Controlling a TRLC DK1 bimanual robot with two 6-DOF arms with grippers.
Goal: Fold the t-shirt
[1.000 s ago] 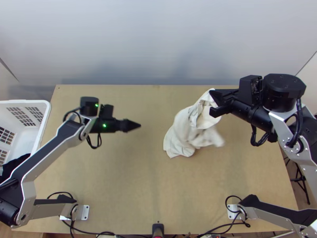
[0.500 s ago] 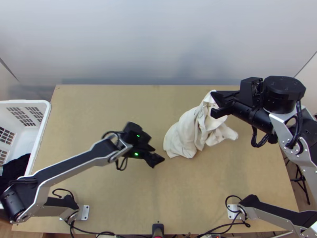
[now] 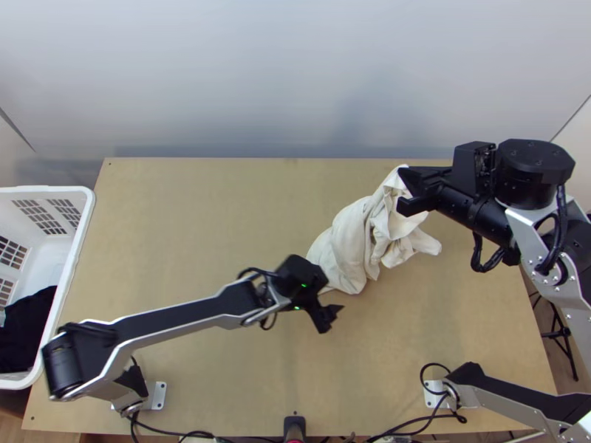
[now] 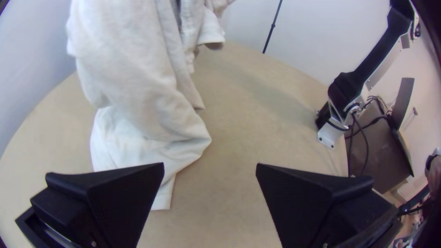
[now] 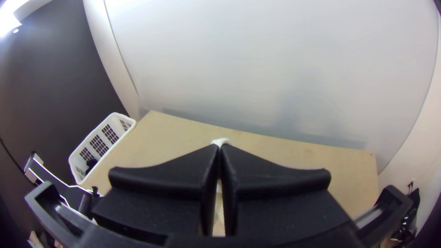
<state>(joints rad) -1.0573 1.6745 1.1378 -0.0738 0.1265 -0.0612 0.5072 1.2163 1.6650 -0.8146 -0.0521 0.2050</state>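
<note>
Basket first: white plastic, with grids of openings in its walls, it sits at the left edge of the frame, just beside the wooden worktop, and is cut off by that edge. Inside it, toward the lower end, lies a heap of black cloth, bunched up; above that heap the pale inside of the basket shows. The right wrist view has the same basket too, with something dark in it behind the grid. The t-shirt, off-white, is right of the middle of the frame, outside the basket and well apart from it. It is bunched and creased, not folded, its upper part raised to the right hand and its lower part resting on the worktop. That hand is clenched on a bit of the shirt, its two black fingers pressed together with white fabric at their tips. The left hand is a little below and right of the middle of the frame, near the shirt's lower edge, released, its fingers spread wide with nothing gripped between them
</note>
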